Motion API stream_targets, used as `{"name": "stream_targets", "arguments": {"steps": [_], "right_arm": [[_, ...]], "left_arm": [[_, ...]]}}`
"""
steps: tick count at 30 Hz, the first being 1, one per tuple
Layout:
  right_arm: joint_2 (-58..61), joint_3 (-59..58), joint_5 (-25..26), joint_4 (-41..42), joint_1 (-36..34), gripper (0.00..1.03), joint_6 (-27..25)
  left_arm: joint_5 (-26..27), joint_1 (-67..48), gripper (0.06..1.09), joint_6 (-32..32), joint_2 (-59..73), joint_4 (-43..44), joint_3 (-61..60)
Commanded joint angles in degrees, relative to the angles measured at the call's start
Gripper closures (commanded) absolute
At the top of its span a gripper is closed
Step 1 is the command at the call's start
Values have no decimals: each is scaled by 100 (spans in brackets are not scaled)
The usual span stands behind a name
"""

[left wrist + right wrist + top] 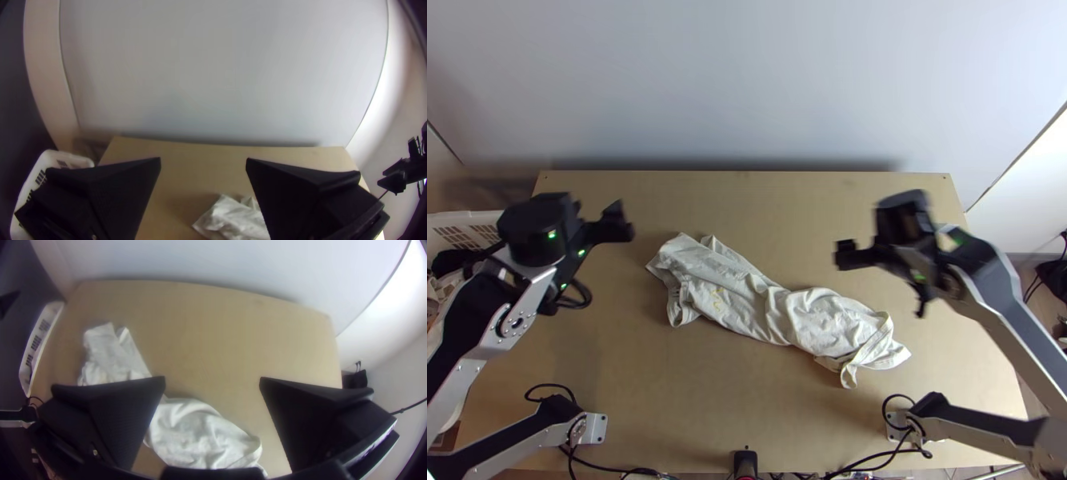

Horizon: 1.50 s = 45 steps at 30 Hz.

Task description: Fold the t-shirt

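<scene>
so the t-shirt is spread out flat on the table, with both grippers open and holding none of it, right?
Not quite: the t-shirt is not spread flat. The top view shows it bunched into a long, crumpled strip on the table. The left gripper and the right gripper are indeed open and holding none of it.

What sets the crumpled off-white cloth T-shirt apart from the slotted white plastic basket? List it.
The T-shirt lies bunched in a long slanting strip; the basket keeps a stiff shape. The T-shirt is creased all over, while the basket has rows of slots. The T-shirt is on the light wooden table; the basket is beside it. Both are pale.
</scene>
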Motion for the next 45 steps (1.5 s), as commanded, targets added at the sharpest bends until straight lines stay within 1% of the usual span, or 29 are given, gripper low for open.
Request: {"name": "stream_targets", "arguments": {"steps": [1, 4, 6, 8, 11, 12, 16, 20, 22, 25, 38, 39, 40, 45], "right_arm": [[1209, 416, 4, 490, 918, 5, 57], [1833, 855, 4, 684, 1111, 5, 57], [2175, 1005, 4, 983, 1243, 5, 48], [2580, 1242, -40, 1071, 1392, 5, 66], [3221, 1638, -558, 1079, 1463, 5, 66], [3432, 1734, -716, 1079, 1489, 5, 145], [4004, 2059, -1129, 1079, 1524, 5, 268], [4381, 2297, -1340, 1106, 1515, 6, 329], [4592, 2402, -1499, 1123, 1498, 10, 320], [4926, 2587, -1630, 1132, 1480, 10, 303], [5840, 3448, -1736, 1132, 1480, 10, 285], [5902, 3501, -1736, 1132, 1471, 11, 285], [5946, 3545, -1736, 1132, 1463, 15, 241], [6139, 3685, -1736, 1132, 1419, 16, 232]], "left_arm": [[405, 1582, 15, -52, -892, -466, -1006], [634, 2066, 15, -69, -1191, -712, -1296], [660, 2198, 15, -113, -1402, -853, -1489], [660, 2268, 15, -192, -1578, -985, -1647], [660, 2382, 15, -236, -1806, -1160, -1823], [660, 2409, 15, -245, -1877, -1222, -1858], [660, 2576, 15, -254, -2000, -1415, -1902], [660, 2584, 15, -245, -2044, -1503, -1885], [660, 2584, 15, -245, -2026, -1538, -1876], [660, 2584, 15, -254, -2000, -1538, -1885], [660, 2558, 15, -254, -1789, -1477, -1902], [660, 2558, 15, -254, -1789, -1477, -1911], [660, 2558, 15, -254, -1789, -1477, -1920], [660, 2558, 15, -254, -1798, -1477, -1929]]}}
